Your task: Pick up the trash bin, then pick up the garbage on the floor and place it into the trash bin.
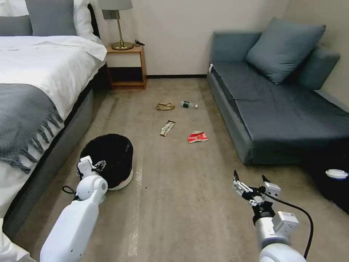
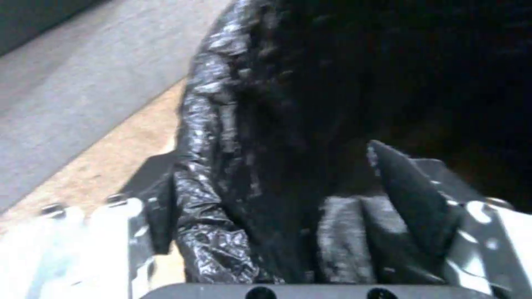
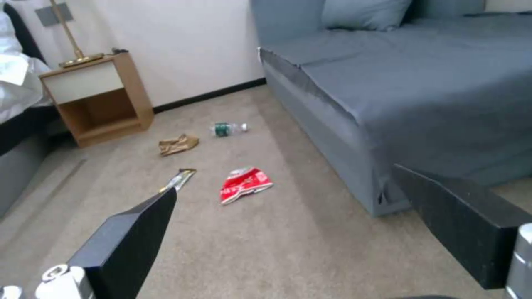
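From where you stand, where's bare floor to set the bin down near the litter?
Bare carpet lies between the trash bin and red-and-white packet, and ahead of the right pincer. It is narrower from the wrapper to the bottle.

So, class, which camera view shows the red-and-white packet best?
The right wrist view: the red-and-white packet lies large and unobstructed on the carpet. The head view has it smaller and farther off; the left wrist view looks into the trash bin.

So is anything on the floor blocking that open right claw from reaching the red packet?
Nothing visible. Bare carpet lies between the right gripper, jaws open, and the red-and-white packet. The sofa stands off to the side. The left gripper is at the trash bin.
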Motion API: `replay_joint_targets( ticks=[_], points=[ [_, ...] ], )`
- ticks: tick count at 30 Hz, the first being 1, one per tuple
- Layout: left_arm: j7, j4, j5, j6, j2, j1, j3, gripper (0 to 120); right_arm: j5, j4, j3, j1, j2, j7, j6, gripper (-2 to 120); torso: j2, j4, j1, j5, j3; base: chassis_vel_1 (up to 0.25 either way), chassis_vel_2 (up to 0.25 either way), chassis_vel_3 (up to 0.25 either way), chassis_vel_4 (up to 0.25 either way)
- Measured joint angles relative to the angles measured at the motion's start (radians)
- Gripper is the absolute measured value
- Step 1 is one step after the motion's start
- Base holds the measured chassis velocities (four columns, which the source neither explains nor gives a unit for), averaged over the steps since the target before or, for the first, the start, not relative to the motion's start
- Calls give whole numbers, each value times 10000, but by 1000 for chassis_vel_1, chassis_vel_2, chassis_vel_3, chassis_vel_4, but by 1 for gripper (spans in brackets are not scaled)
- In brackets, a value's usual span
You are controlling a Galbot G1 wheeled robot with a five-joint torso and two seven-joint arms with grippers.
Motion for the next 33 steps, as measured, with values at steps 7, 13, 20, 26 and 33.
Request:
replay_joint_targets(
  ticks=[7, 13, 20, 26, 33],
  points=[
    [343, -19, 256, 64, -2, 292, -69, 46, 163, 64, -37, 46, 35, 21, -126, 100, 0, 0, 0, -1, 0, 0, 0, 0, 0],
    [905, 49, 578, -380, -27, 588, -255, 29, 257, 48, -107, 49, 56, 164, -157, 100, 0, -1, 0, -2, 0, 0, 0, 0, 0],
    [1183, 41, 958, -792, 5, 748, -349, 14, 441, 8, -143, 101, 54, 244, -217, 100, 0, -5, 0, -9, 1, 0, 0, 0, 0],
    [1271, -188, 1402, -1200, 21, 995, -456, 11, 781, -9, -155, 193, 29, 259, -229, 100, 0, -6, 0, -10, 2, 0, 0, 0, 0],
    [1250, -1128, 2478, -1557, 64, 1714, -797, 8, 953, -16, -267, 205, -2, 242, -189, 100, 0, 0, 0, -9, 4, 0, 0, 0, 0]
  ],
)
